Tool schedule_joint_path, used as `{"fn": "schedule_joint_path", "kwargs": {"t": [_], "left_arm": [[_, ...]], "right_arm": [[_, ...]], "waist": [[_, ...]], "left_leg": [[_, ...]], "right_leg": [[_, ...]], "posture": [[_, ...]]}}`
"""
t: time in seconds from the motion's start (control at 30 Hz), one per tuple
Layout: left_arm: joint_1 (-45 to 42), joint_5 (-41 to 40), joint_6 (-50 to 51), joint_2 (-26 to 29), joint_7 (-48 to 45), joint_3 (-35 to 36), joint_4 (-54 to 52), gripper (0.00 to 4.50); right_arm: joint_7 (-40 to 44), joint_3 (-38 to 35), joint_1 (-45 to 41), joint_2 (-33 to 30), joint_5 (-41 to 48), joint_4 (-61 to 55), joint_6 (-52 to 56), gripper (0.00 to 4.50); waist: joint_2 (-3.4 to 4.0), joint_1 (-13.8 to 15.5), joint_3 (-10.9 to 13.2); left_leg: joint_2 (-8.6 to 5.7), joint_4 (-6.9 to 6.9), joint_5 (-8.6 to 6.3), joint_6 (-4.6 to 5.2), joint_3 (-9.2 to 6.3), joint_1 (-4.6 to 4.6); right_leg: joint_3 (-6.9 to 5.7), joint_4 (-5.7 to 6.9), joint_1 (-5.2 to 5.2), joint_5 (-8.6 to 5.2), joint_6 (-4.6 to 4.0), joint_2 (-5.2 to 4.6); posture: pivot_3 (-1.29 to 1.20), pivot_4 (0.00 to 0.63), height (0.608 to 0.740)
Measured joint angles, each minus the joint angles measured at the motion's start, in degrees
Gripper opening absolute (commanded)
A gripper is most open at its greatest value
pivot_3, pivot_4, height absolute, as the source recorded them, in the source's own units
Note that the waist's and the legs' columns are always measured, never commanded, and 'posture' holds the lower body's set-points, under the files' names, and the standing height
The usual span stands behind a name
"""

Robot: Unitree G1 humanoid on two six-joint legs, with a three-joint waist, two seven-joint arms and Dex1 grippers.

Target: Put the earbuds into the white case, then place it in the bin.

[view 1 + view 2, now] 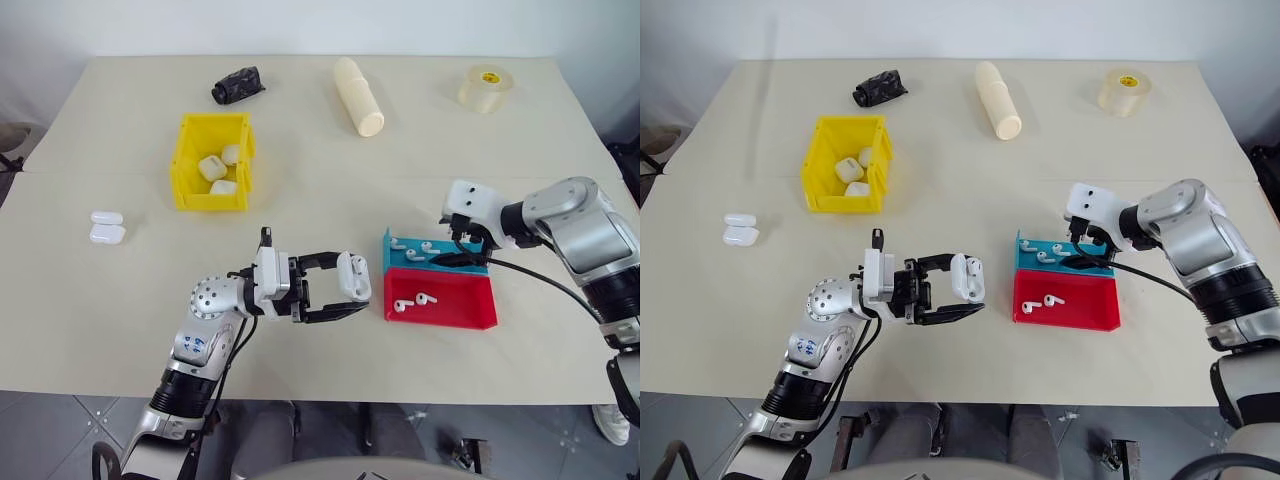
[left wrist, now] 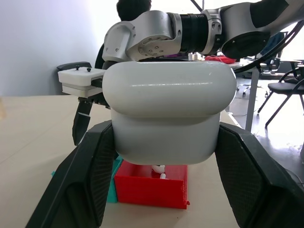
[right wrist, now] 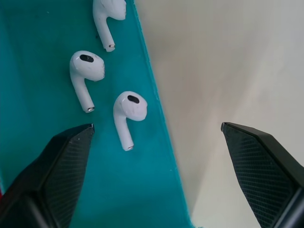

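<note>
In the left eye view the left gripper, at lower centre, is clenched on a white case held above the bench. To its right, the right gripper hangs spread over the blue tray, which holds several earbuds; the red tray touching it holds two more. The yellow bin at upper left already contains closed cases, and one further case lies open near the left edge.

In the left wrist view the case fills the centre, pinched across its lower body by both black fingers, lid side up. Its shell looks glossy, hard and light, so it is likely to slip or twist if squeezed off-centre.

In the right wrist view three earbuds lie on the blue tray at upper left, the nearest one between the released fingers. Each is probably tiny, slick and feather-light; the bulb seems a better hold than the thin stem.
</note>
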Motion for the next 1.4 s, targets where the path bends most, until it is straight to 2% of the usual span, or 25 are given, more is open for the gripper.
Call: {"fn": "schedule_joint_path", "kwargs": {"t": [0.07,0.13,0.33,0.77,0.87,0.97,1.0,1.4], "left_arm": [[0.2,0.0,0.0,0.0,0.2,0.0,0.0,2.79],[0.3,0.0,0.0,0.0,0.4,0.0,0.0,2.79],[0.3,0.0,0.0,0.0,0.8,0.0,-0.1,2.79],[0.4,0.0,-0.1,0.0,1.0,0.0,-0.1,2.79],[0.4,0.0,-0.2,0.0,1.0,0.0,-0.1,2.79],[0.4,0.0,-0.2,0.1,1.0,0.0,-0.1,2.79],[0.4,0.0,-0.2,0.1,1.0,0.0,-0.1,2.79],[0.3,0.0,-0.2,0.6,0.8,0.0,-0.1,2.79]], "right_arm": [[1.1,0.2,-0.9,1.2,-1.1,1.2,-1.2,4.49],[2.0,0.2,-1.8,2.5,-2.1,2.5,-2.2,4.09],[5.3,0.3,-2.7,4.2,-4.0,4.1,-4.2,2.19],[7.1,0.2,-3.8,4.8,-7.4,5.3,-3.1,2.19],[7.7,0.0,-3.8,5.1,-7.7,5.3,-3.0,1.62],[8.1,0.0,-3.8,5.7,-7.7,5.2,-3.0,0.67],[8.1,0.0,-3.8,5.8,-7.8,5.2,-3.0,0.52],[7.6,-2.9,-1.8,5.8,-7.6,3.8,-1.7,0.52]], "waist": [[0.00,0.0,0.0],[0.00,0.0,0.0],[0.00,0.0,0.0],[0.00,0.0,0.0],[-0.02,0.0,0.0],[-0.02,-0.1,0.0],[-0.02,-0.1,0.0],[-0.02,0.0,0.0]], "left_leg": [[0.01,0.00,0.01,-0.01,0.00,0.00],[0.01,0.02,0.02,-0.03,-0.01,0.01],[0.01,0.05,0.02,-0.04,-0.01,0.01],[-0.01,0.09,0.02,-0.04,-0.02,0.04],[-0.01,0.09,0.02,-0.04,-0.01,0.06],[0.00,0.09,0.02,-0.04,-0.01,0.10],[0.00,0.08,0.02,-0.04,-0.01,0.13],[0.00,0.06,0.02,-0.04,-0.02,0.18]], "right_leg": [[0.00,0.03,0.00,0.00,0.00,0.02],[0.00,0.05,-0.01,0.00,0.00,0.02],[0.00,0.08,-0.01,0.00,0.00,0.02],[0.01,0.11,0.03,0.00,0.00,0.01],[0.01,0.11,0.04,0.00,0.00,0.01],[0.01,0.12,0.08,0.00,0.00,0.01],[0.02,0.12,0.10,0.00,0.00,0.01],[0.02,0.11,0.15,0.00,0.00,0.00]], "posture": [[0.00,0.150,0.740],[0.00,0.150,0.740],[0.00,0.150,0.740],[0.00,0.150,0.740],[0.00,0.150,0.740],[0.00,0.150,0.740],[0.00,0.150,0.740],[0.00,0.150,0.740]]}}
